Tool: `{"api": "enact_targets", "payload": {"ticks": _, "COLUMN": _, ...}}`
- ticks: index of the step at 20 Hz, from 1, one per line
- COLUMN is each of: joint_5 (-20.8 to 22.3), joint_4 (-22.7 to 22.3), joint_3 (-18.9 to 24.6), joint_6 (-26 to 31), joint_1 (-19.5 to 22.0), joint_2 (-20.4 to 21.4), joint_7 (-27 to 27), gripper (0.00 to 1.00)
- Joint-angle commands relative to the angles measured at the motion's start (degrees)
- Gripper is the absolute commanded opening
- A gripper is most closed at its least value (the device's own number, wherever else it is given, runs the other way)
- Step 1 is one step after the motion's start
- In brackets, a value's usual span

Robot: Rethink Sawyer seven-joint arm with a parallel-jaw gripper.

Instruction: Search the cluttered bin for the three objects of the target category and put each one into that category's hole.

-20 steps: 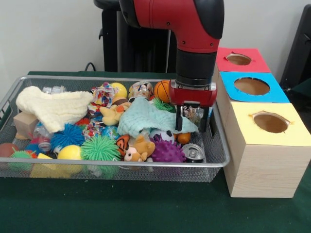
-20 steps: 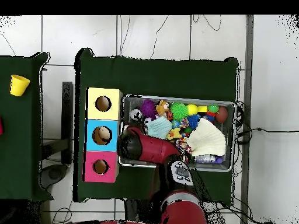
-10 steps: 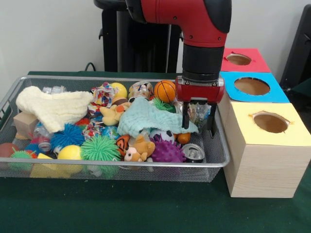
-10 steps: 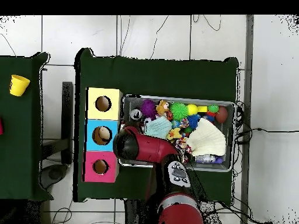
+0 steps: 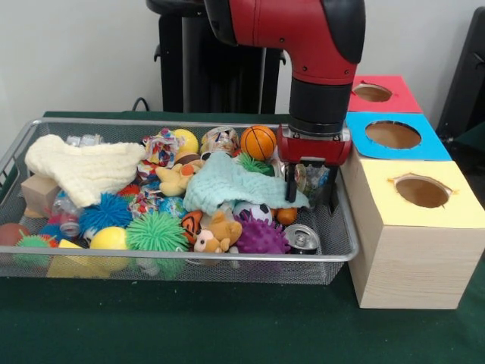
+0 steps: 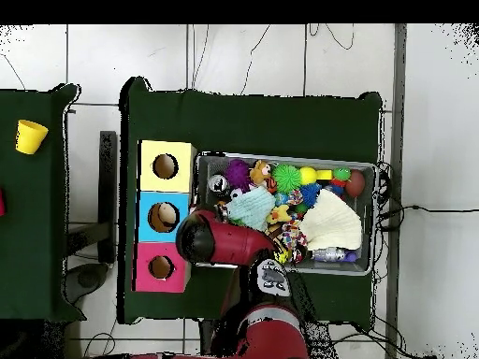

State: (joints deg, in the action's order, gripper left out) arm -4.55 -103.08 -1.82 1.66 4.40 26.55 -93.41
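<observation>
Hovering at the wire bin [image 5: 345,250]'s end nearest the boxes, the gripper [image 5: 311,191] has its fingers [image 5: 291,188] spread around a crinkled clear wrapper [image 5: 308,177]; firm grip cannot be confirmed. Blue box [image 5: 394,136] and yellow box [image 5: 420,193] stand just beside

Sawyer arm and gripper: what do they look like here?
The glossy red and black arm has a rounded red elbow shell, black end caps and a black cylindrical wrist. Under the wrist sits a red, boxy gripper body with two thin black fingers. Overhead, the arm shows a white marking on its black joint.
</observation>
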Motion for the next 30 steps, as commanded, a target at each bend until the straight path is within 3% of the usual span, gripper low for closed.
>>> {"api": "enact_targets", "payload": {"ticks": 1, "joint_5": -0.57, "joint_4": -1.48, "joint_3": 0.18, "joint_6": 2.46, "joint_1": -1.43, "joint_2": -7.40, "joint_7": -10.10, "gripper": 1.00}}
{"api": "enact_targets", "payload": {"ticks": 14, "joint_5": -2.07, "joint_4": -3.82, "joint_3": -1.67, "joint_6": 17.67, "joint_1": -2.06, "joint_2": -2.62, "joint_7": -8.58, "gripper": 1.00}}
{"api": "enact_targets", "payload": {"ticks": 20, "joint_5": -1.66, "joint_4": -4.75, "joint_3": -2.69, "joint_6": 20.68, "joint_1": -2.62, "joint_2": -1.51, "joint_7": -9.31, "gripper": 1.00}}
{"api": "enact_targets", "payload": {"ticks": 26, "joint_5": -1.61, "joint_4": -5.23, "joint_3": -2.75, "joint_6": 19.56, "joint_1": -2.89, "joint_2": -1.59, "joint_7": -9.67, "gripper": 1.00}}
{"api": "enact_targets", "payload": {"ticks": 27, "joint_5": -1.61, "joint_4": -5.28, "joint_3": -2.76, "joint_6": 19.49, "joint_1": -2.93, "joint_2": -1.59, "joint_7": -9.67, "gripper": 0.00}}
{"api": "enact_targets", "payload": {"ticks": 30, "joint_5": -1.48, "joint_4": -4.71, "joint_3": -2.96, "joint_6": 19.84, "joint_1": -3.08, "joint_2": -1.66, "joint_7": -9.41, "gripper": 0.00}}
